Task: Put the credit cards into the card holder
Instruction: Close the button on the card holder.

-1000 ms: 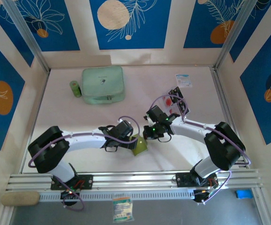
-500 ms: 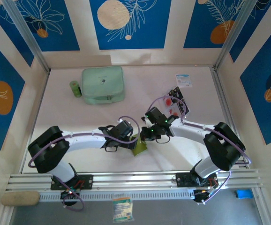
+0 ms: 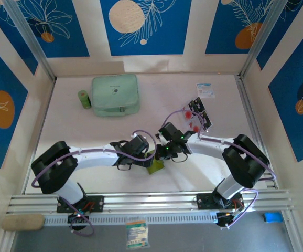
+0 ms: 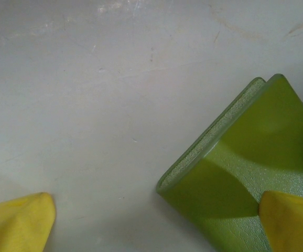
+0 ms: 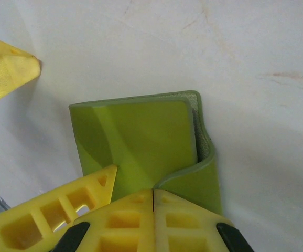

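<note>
Right wrist: right gripper point(image 5: 153, 193) pinching card holder point(image 5: 136, 136) flap, left gripper point(image 4: 152, 210) spread wide. Risk: thin flap slips w/ pull; credit cards point(image 3: 197, 116) at 1 o'clock.

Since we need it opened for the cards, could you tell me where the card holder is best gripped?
Probably the curled flap of the card holder, from above on that side: it lifts off the flat body, offering an edge to pinch.

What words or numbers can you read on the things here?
Nothing can be read clearly.
On the mint-green case: small dark mark, too small.
On the white-and-blue packet: print blurred.
On the credit cards: lettering too small.
On the packet below the rail: print blurred.
On the card holder: no writing shows.
</note>
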You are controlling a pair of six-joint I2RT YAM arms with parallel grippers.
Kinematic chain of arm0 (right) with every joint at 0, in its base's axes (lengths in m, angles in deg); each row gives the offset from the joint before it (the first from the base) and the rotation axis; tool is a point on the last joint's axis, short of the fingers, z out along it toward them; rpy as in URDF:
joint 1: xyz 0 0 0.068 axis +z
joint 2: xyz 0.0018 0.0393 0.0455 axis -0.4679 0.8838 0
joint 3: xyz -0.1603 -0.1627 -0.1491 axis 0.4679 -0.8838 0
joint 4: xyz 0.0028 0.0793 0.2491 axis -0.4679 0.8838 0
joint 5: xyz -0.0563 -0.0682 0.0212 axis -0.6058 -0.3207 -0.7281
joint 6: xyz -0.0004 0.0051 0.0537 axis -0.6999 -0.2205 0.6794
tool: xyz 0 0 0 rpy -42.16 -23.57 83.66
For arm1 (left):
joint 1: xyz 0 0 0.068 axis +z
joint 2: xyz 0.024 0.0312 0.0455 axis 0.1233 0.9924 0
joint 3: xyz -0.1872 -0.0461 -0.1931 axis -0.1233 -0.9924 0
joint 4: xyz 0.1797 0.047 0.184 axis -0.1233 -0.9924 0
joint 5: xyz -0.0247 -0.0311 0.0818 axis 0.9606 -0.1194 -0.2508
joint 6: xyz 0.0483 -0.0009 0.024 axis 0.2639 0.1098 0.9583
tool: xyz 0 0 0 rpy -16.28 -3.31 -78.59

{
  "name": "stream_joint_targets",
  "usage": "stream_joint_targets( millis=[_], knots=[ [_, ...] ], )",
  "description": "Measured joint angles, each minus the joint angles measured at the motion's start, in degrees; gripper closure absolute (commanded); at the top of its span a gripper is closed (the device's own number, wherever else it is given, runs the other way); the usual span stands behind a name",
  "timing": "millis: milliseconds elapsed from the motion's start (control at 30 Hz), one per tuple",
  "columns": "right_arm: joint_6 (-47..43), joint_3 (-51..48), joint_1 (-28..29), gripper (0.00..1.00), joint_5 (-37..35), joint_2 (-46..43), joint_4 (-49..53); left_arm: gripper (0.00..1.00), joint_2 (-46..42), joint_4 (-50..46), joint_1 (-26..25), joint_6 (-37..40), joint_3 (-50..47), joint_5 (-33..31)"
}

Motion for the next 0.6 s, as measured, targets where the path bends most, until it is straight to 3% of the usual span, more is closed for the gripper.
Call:
stream_joint_targets(
  millis=[600],
  knots=[
    [3.58,-4.92,0.26,1.00,0.00,-1.53,-7.52,0.00,-0.04,0.02,0.00,0.44,-0.17,-0.20]
  ],
)
